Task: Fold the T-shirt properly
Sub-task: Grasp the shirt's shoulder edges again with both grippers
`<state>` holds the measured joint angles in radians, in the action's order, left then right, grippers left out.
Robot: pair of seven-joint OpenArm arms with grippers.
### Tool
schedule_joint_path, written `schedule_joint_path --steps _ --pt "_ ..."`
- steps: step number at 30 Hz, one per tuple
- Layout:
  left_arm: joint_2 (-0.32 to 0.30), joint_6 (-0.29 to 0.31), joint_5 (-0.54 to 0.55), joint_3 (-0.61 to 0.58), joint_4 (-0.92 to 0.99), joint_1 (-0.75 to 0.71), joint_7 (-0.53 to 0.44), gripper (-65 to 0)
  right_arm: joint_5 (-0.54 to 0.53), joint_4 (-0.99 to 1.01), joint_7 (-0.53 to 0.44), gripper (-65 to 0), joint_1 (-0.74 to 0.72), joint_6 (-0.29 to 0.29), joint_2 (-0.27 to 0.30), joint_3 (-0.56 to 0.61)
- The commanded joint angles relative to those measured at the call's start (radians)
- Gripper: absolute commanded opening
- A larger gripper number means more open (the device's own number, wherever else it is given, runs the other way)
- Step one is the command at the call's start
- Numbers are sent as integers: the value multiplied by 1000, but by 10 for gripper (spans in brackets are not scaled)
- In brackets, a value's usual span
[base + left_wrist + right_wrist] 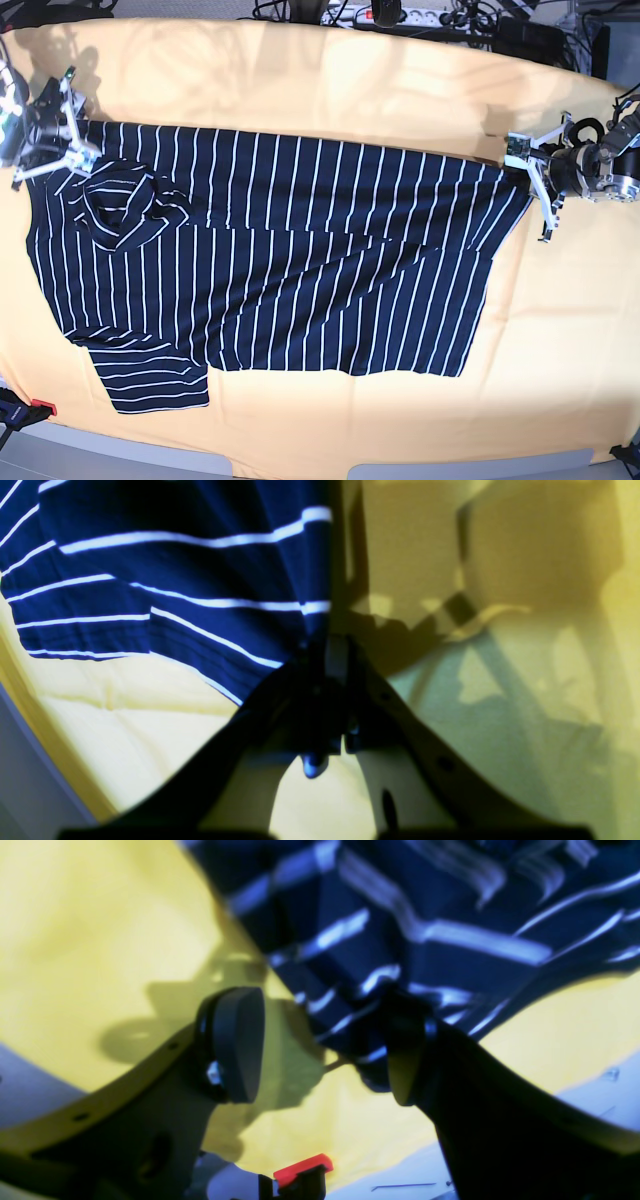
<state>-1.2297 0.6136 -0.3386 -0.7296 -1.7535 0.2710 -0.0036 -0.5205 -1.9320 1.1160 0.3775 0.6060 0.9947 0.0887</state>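
Observation:
The dark navy T-shirt (300,250) with white pinstripes lies spread across the yellow table, its neck end at the base view's left and its hem at the right. My left gripper (527,172) is at the hem's far right corner. In the left wrist view it (336,652) is shut on the T-shirt (175,580), whose edge runs into the closed fingers. My right gripper (48,150) is at the shoulder by the collar, at the far left. Its jaws (325,1040) stand wide open, and the T-shirt (425,915) bunches against one fingertip (405,1060).
A yellow cloth (300,80) covers the table. A power strip and cables (400,14) lie along the far edge. A red clamp (40,408) grips the front left edge, and another red clamp (302,1167) is seen below my right gripper.

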Motion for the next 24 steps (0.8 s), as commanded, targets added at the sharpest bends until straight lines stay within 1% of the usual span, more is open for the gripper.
schedule_joint_path --steps 1,3,5,9,11,12,17,20,22,24 --pt "-28 -4 -4 10 -10 12 3 -650 45 -9 -33 -262 19 -19 23 -11" --pt "-28 -4 -1 10 -14 12 3 -650 149 6 -93 -262 70 -67 22 -11" --pt "-28 -4 -1 10 -16 12 3 -650 226 27 -127 -262 108 -110 22 -11" --pt "-28 -4 -1 10 -18 12 -1 -650 340 63 -191 -262 147 -227 22 -11" --pt "-28 -4 -1 10 -27 12 -5 -650 370 76 -212 -262 149 -270 22 -11" --pt "-28 -4 -1 10 -33 12 -4 -650 374 83 -217 -262 149 -278 22 -11" --pt "-28 -4 6 10 -61 12 -4 -650 404 135 -233 -262 149 -279 19 -11" --pt "-28 -5 6 10 -69 12 -4 -650 451 174 -234 -262 148 -318 19 -11" --pt "-28 -4 6 10 -69 12 -4 -650 452 181 -239 -262 148 -327 19 -11" --pt "-28 -4 6 10 -69 12 -4 -650 431 181 -257 -263 148 -326 19 -11"
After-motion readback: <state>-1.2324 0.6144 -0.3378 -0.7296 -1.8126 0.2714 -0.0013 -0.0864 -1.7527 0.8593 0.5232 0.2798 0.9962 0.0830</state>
